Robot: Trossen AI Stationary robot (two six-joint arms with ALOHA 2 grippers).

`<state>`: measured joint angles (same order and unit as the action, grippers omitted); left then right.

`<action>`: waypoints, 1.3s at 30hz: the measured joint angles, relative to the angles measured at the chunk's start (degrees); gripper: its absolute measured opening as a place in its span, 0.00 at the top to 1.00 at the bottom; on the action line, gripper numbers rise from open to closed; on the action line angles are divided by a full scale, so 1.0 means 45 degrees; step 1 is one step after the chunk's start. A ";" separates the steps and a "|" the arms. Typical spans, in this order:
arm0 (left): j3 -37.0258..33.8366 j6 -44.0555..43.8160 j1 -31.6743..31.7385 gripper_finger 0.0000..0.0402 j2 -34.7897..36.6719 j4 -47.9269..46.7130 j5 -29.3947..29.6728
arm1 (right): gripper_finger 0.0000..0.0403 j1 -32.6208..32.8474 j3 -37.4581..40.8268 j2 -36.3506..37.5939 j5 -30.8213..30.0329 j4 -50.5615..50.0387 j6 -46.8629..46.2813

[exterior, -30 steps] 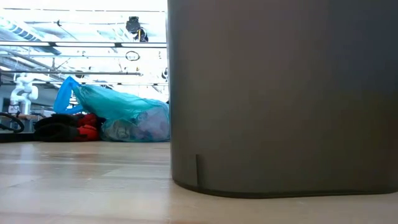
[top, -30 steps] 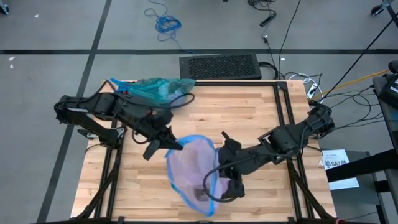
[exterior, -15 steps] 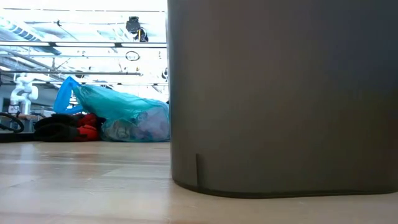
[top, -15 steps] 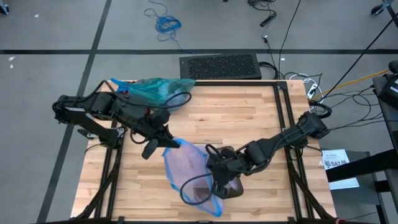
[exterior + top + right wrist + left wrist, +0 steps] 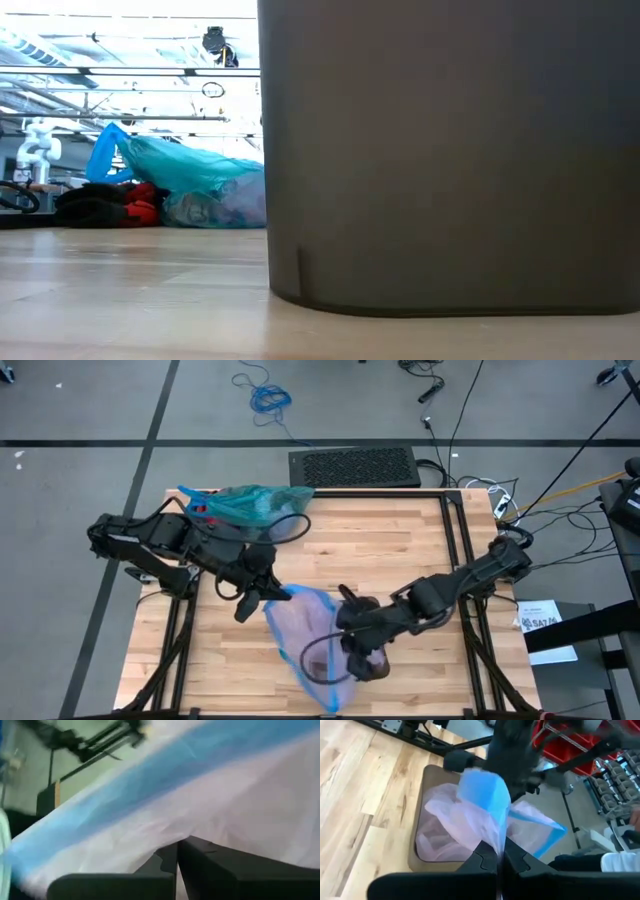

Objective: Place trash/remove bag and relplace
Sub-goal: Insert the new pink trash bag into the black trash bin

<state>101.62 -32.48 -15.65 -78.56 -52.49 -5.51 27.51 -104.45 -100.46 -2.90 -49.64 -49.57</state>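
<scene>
Left gripper and right gripper are both clamped on the thin, filmy pale pink bag with blue edge, stretched over the smooth dark grey bin. The bag, crinkly translucent teal-green plastic, lies bunched and stuffed at the table's far left corner. Table is light wood planks on a grey floor strewn with cables.

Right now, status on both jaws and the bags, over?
Left gripper shut on pink bag rim. Right gripper shut on the opposite rim, over the bin. Teal bag full, lying at table's far left edge. Nothing in the way.
</scene>
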 joint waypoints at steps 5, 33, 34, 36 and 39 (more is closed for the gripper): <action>0.0000 0.0042 -0.0061 1.00 0.0000 -0.0056 0.0039 | 1.00 0.0258 -0.1122 0.0098 -0.0126 -0.1559 0.2668; -0.0005 -0.0711 -0.0892 1.00 0.0000 -0.1762 0.1854 | 1.00 -0.0957 -0.1279 -0.1499 0.1476 -0.3279 0.6433; -0.0005 -0.0714 -0.0892 1.00 0.0000 -0.1895 0.1928 | 1.00 -0.0820 -0.1316 -0.1360 0.1420 -0.3189 0.6591; -0.0005 -0.0721 -0.0892 1.00 0.0000 -0.2016 0.1963 | 1.00 -0.0528 -0.1320 -0.1258 0.1336 -0.3107 0.6930; -0.0005 -0.0718 -0.0887 1.00 0.0000 -0.2203 0.2014 | 1.00 -0.0138 -0.1272 -0.1374 0.0941 -0.3050 0.7796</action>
<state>101.60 -35.71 -19.64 -78.56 -62.40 3.55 26.89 -110.17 -106.64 1.33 -63.36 -14.49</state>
